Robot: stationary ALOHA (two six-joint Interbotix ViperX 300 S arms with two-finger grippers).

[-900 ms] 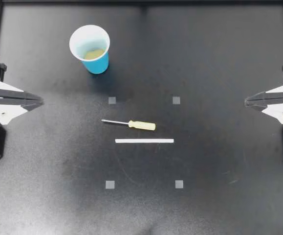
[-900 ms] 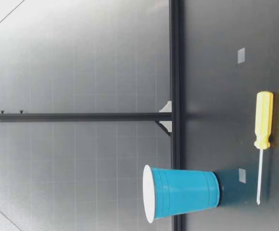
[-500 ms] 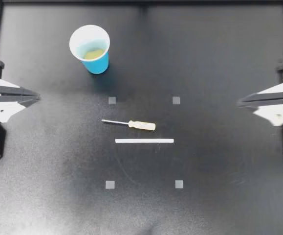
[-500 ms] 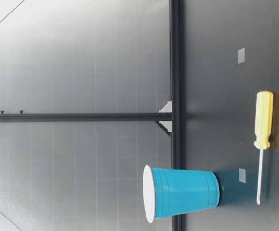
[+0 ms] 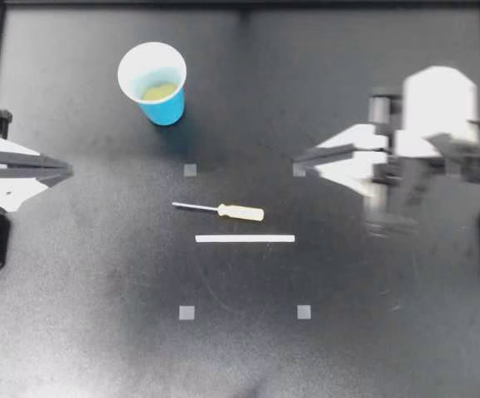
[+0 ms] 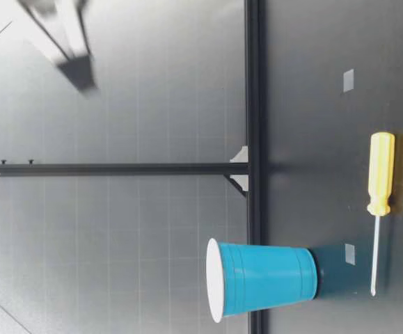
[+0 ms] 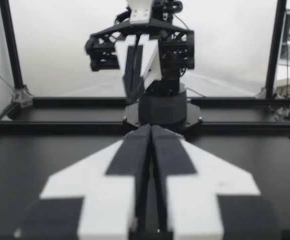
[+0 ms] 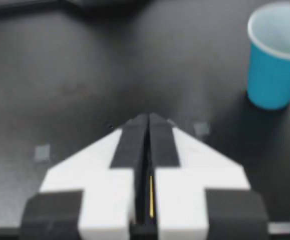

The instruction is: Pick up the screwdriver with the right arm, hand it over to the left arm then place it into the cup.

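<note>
The screwdriver (image 5: 220, 210), with a yellow handle and thin metal shaft, lies flat near the table's middle; in the low view the screwdriver (image 6: 380, 182) lies on the table in front of the cup. The blue cup (image 5: 153, 83) stands upright at the back left. My left gripper (image 5: 67, 172) rests slightly open at the left edge. My right gripper (image 5: 296, 157), blurred and shut with nothing in it, reaches in from the right, its tip behind and to the right of the handle. Ahead of my right gripper (image 8: 148, 118) stands the cup (image 8: 276, 62).
A white strip (image 5: 244, 239) lies just in front of the screwdriver. Small grey square marks (image 5: 186, 313) sit around the middle. A black frame (image 5: 240, 5) borders the table. A blurred gripper (image 6: 65, 38) hangs high above the table in the low view.
My right arm has swung from the right edge far in toward the table's middle, and a gripper now shows in the low view. The left arm, screwdriver and cup have stayed put.
</note>
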